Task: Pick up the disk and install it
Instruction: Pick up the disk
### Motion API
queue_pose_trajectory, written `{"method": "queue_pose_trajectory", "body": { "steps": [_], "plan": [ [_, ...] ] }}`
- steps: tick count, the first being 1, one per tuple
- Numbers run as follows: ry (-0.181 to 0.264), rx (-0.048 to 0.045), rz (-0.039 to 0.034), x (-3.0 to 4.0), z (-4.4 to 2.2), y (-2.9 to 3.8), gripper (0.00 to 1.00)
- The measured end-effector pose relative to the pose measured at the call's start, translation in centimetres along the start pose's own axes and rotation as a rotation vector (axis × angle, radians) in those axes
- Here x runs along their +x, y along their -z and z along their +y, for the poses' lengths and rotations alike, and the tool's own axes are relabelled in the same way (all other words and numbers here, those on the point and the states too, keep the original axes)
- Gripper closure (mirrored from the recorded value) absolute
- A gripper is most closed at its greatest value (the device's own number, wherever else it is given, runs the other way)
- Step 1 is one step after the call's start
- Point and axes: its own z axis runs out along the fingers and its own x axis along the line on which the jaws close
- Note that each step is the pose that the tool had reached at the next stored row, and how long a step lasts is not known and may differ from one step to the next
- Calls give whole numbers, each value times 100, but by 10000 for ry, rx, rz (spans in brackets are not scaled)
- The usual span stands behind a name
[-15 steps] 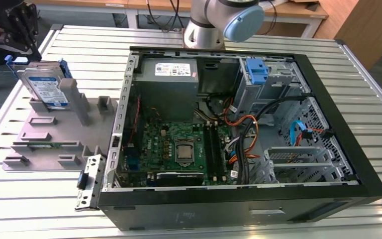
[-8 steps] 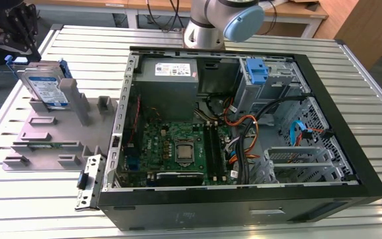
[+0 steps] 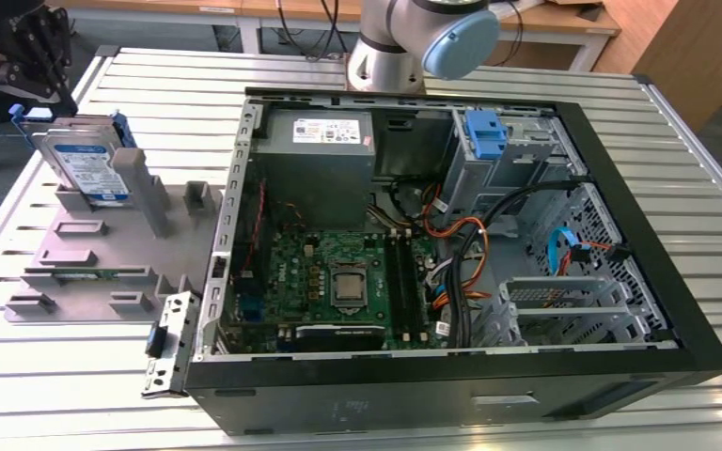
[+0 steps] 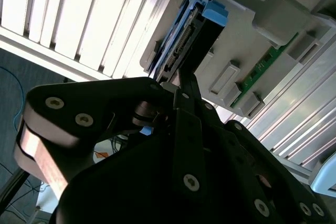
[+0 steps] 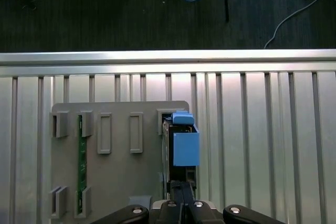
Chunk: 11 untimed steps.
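Evidently the gripper is closed and empty, tip at the disk's upper end. Disk stands on edge in the grey fixture, long axis near upright, label facing the exterior view's camera.

Exterior view high over table, both wrist views close on grey rack

The silver-grey rectangular disk in blue plastic rails is standing on edge in the grey plastic slotted holder, which is lying on the ribbed metal table beside the open black metal computer case, at the exterior view's left.
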Motion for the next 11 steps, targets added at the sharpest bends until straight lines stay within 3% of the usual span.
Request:
{"method": "queue_pose_trajectory", "body": {
  "steps": [6,11],
  "plan": [
    [0,0,0,0,0,-1,89],
    [0,0,0,0,0,-1,65]
  ]
}}
